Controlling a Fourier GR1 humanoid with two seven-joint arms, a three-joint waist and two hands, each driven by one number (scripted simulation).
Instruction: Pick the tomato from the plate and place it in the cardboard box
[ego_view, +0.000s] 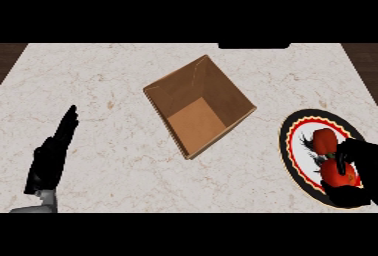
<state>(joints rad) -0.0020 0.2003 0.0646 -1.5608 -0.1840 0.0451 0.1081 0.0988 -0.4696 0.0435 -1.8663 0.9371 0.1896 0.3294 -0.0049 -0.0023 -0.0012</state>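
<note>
A red tomato (337, 173) lies on the round black-rimmed plate (293, 141) at the right edge of the counter. My right hand (356, 154) is over the plate with its fingers curled round the tomato, hiding part of it. A second red piece (324, 138) shows on the plate just above the hand. The open cardboard box (198, 111) stands in the middle of the counter, left of the plate, with nothing inside. My left hand (50, 154) rests open at the lower left, fingers straight and pointing up.
The pale marble counter (111, 70) spreads around the box. Dark wood shows beyond its far corners. A dark slot (253, 45) sits at the counter's far edge.
</note>
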